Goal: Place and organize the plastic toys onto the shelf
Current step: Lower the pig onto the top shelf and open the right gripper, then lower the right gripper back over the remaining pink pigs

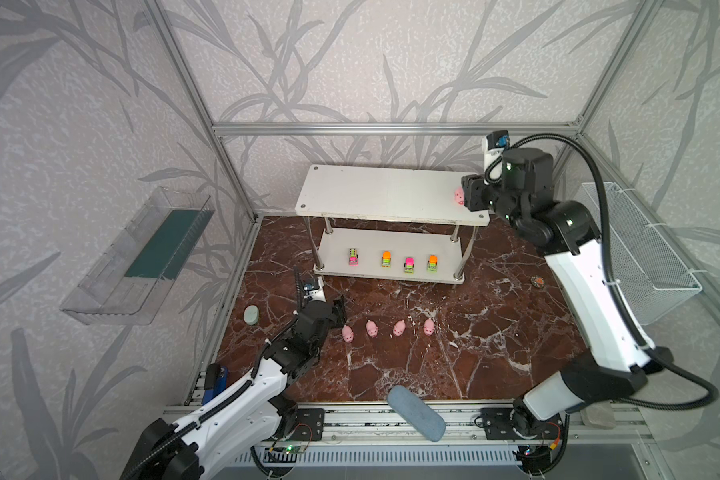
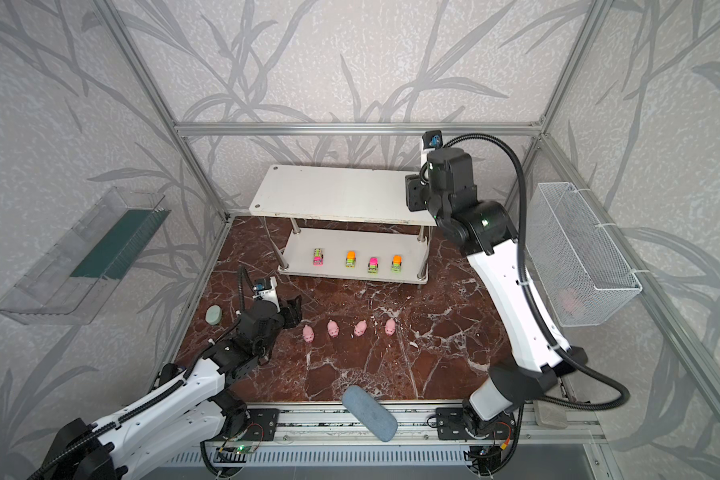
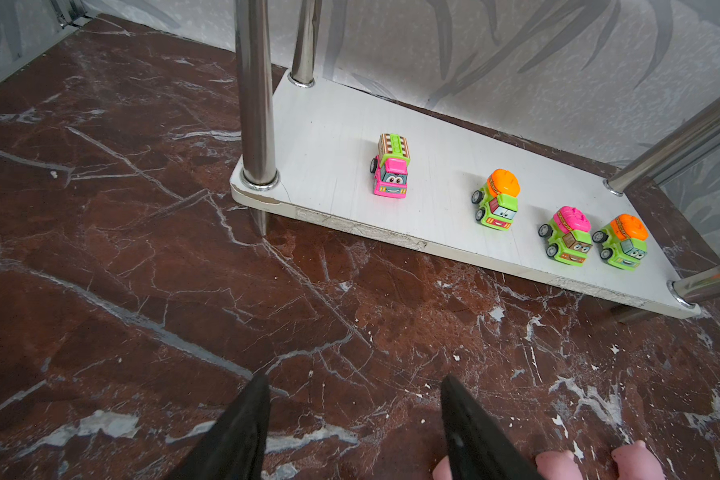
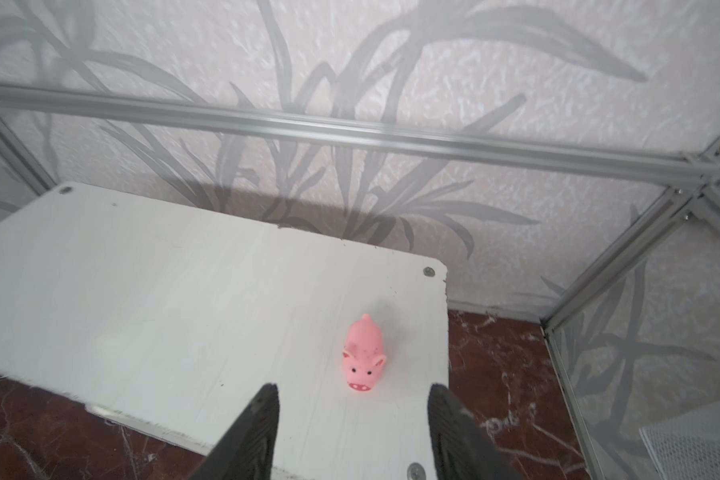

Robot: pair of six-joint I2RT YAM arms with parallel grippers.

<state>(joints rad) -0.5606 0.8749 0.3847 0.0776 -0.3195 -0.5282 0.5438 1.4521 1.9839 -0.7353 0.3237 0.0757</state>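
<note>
Counting four trucks (image 3: 497, 203) on shelf (image 1: 371, 195) lower board, one pink pig (image 4: 362, 353) top right, four pigs (image 1: 371, 328) on marble floor (image 1: 433, 365). Left gripper (image 3: 354, 379) and right gripper (image 4: 353, 388) parted, empty.

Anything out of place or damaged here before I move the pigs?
The blue-grey pad lies askew across the front rail, half off the marble floor. The shelf has a chipped front edge on its lower board.

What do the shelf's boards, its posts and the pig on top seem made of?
Boards: probably white laminated chipboard, matte; the lower edge is chipped and rough. Posts: polished metal, mirror reflections. Pig: matte pink plastic or rubber, moulded; which, unclear.
</note>
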